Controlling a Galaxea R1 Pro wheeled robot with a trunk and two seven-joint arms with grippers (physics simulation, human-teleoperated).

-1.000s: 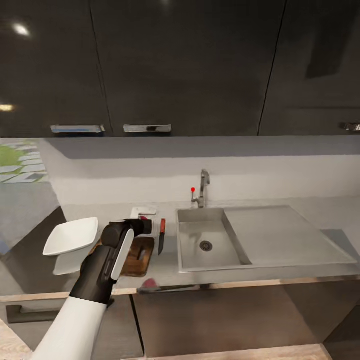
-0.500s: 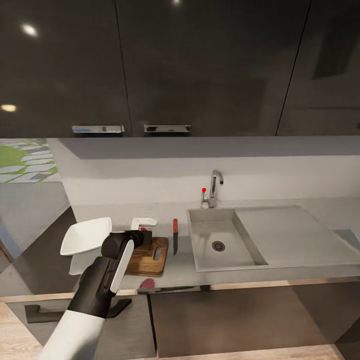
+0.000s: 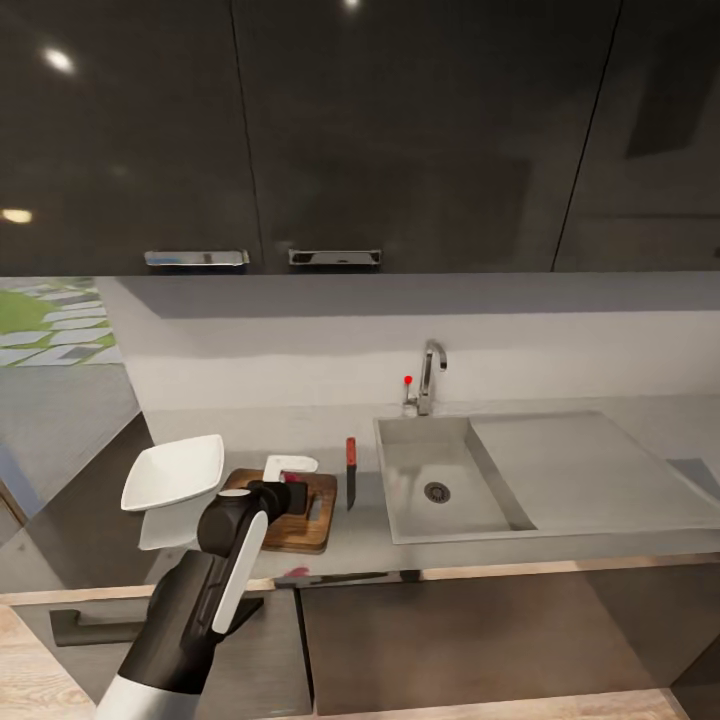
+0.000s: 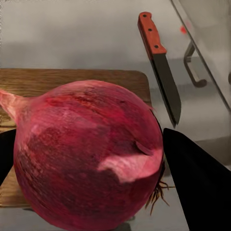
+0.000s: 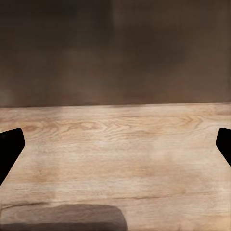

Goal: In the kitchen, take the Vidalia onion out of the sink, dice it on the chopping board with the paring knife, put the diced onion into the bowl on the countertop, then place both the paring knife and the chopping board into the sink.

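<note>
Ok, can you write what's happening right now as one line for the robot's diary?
left gripper: shut on Vidalia onion | over chopping board | paring knife: on countertop beside board | sink: no onion | right gripper: open

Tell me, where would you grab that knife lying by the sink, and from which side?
By the reddish handle, coming straight down from above. The knife lies flat on the counter between the board and the sink, handle toward the wall and blade pointing at the robot, so the handle is probably the safer, thicker part to pinch.
</note>
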